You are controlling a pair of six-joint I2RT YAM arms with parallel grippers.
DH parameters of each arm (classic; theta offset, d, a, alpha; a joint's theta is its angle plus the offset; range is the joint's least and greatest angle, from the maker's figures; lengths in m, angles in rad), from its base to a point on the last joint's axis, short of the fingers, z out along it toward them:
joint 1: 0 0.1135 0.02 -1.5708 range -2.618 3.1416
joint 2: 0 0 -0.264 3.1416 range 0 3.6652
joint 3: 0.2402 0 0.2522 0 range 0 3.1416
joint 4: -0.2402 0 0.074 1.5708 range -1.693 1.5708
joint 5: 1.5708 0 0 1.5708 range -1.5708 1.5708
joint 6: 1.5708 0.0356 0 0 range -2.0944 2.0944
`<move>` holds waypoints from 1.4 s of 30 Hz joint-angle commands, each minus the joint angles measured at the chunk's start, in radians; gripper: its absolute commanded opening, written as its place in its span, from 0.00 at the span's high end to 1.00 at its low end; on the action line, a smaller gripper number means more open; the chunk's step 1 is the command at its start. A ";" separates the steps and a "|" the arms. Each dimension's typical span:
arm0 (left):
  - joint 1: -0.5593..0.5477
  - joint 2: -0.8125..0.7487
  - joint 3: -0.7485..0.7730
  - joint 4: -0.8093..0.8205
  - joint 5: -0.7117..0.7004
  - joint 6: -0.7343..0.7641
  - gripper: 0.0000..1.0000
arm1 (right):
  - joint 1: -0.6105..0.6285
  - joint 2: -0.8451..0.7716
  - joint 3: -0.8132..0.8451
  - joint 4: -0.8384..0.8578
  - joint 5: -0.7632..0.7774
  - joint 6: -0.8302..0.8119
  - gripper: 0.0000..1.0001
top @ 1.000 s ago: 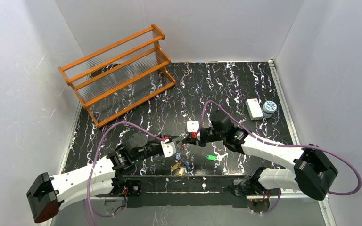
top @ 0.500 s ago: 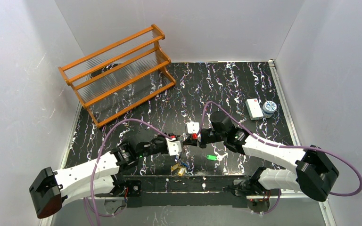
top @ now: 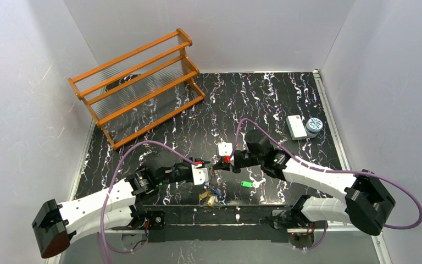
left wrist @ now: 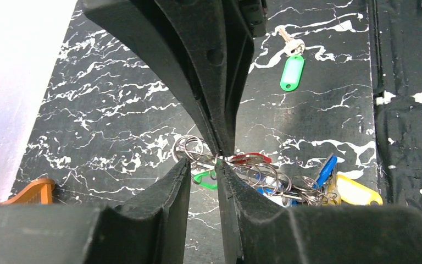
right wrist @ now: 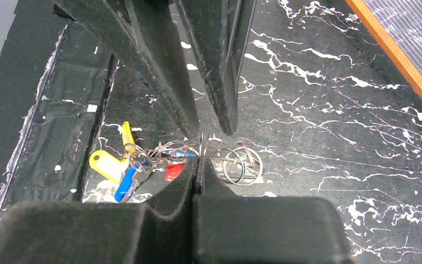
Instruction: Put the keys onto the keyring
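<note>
Low in the middle of the top view, the left gripper (top: 209,172) and the right gripper (top: 218,164) meet tip to tip above the black marbled surface (top: 264,99). In the right wrist view, the right fingers (right wrist: 178,184) are pressed flat together. They are pinched on a thin wire of the keyring (right wrist: 202,142), which stands up just above their tips. The left fingers (right wrist: 167,82) come down from the top of that frame and stand a little apart on either side of the wire. I cannot tell whether they touch it.

The keys (right wrist: 122,171), with yellow, blue and red tags, hang in a tangle of split rings just below the tips, at lower left. A lone green-tagged key (top: 245,184) lies apart on the surface, right of the bunch. An orange wooden rack (top: 137,82) stands at upper left. A white box (top: 295,126) and a round tin (top: 314,126) sit side by side at right.
</note>
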 commanded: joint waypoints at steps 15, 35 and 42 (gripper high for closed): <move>-0.002 0.080 0.045 -0.022 -0.029 0.004 1.00 | 0.006 -0.012 0.017 0.027 -0.023 0.012 0.99; -0.003 -0.041 -0.195 0.429 -0.189 -0.510 1.00 | 0.006 -0.196 -0.195 0.341 0.186 0.271 0.40; -0.003 -0.047 -0.333 0.713 -0.182 -0.577 1.00 | 0.006 -0.174 -0.215 0.415 0.108 0.315 0.70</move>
